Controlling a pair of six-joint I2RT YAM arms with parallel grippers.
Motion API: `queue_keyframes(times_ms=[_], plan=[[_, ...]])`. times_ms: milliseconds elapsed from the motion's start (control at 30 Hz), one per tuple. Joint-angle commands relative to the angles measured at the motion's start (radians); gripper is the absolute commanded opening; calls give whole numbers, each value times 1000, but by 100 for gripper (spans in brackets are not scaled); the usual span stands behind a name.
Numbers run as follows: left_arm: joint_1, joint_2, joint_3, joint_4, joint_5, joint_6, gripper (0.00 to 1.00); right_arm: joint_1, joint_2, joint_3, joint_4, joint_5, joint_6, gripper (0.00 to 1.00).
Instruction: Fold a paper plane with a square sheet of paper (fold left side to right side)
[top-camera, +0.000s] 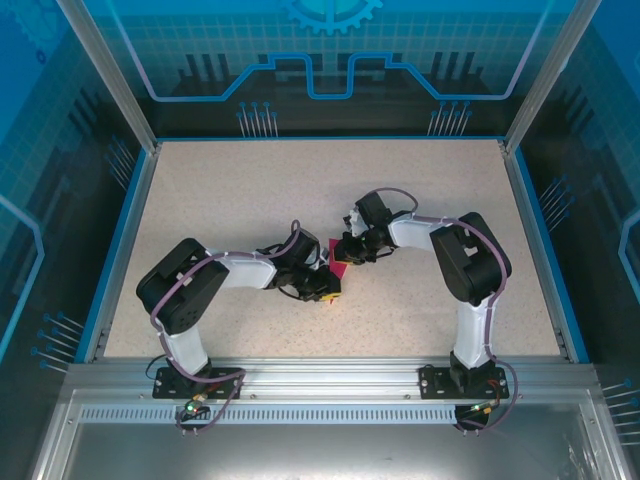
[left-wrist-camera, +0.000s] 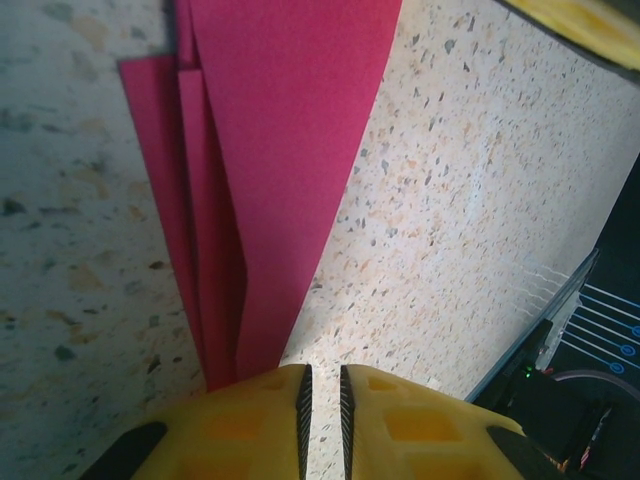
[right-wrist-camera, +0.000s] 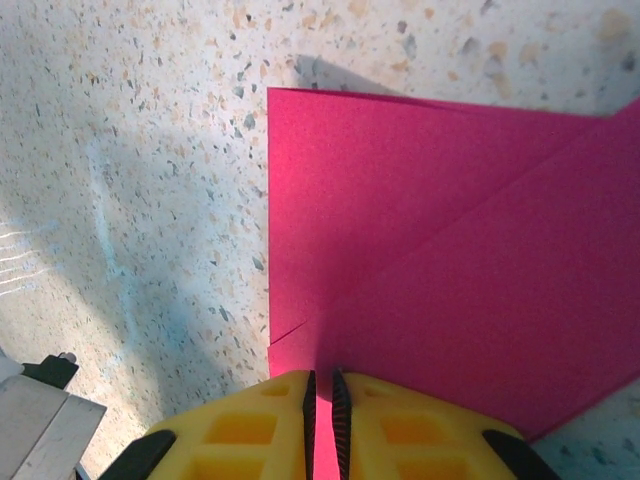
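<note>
**Mid-fold: both grippers at the paper, crease work under way**

My left gripper (left-wrist-camera: 322, 400) has its yellow jaws drawn almost together, with only a thin slit between them, and the slit looks bare. The narrow end of the folded pink paper (left-wrist-camera: 280, 150) runs in under one finger. I cannot tell whether that finger pins it to the table (top-camera: 250, 190) or merely overlaps it.

My right gripper (right-wrist-camera: 320, 400) is just as narrow. The paper's edge passes into the gap between its jaws, so I read that as a pinch on the paper.

From above, the paper lies mid-table between the two wrists, mostly hidden by them. Up close it is no longer a flat square: the left wrist view shows several long overlapping layers tapering to a point, and the right wrist view shows a diagonal flap over a squared corner.

I judge we are several folds in, on a lengthwise fold. Next the left side must carry its edge across, left to right, while the right holds the paper steady. Then press the crease flat.
</note>
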Motion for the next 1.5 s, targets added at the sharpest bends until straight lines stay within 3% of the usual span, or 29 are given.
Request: queue_keyframes(times_ms=[0, 600, 900, 1133, 1467], plan=[[-5, -16, -30, -38, -33, 5, 19, 6, 42, 4, -62, 72, -21, 17], [-4, -52, -103, -29, -53, -19, 17, 4, 51, 19, -97, 89, -39, 17], [10, -99, -189, 53, 10, -66, 13, 4, 51, 22, -102, 88, -40, 17], [60, -217, -93, -36, 50, 10, 17, 5, 49, 22, -96, 79, -35, 16], [54, 5, 75, 21, 124, 38, 17, 9, 52, 22, -93, 75, -32, 16]])
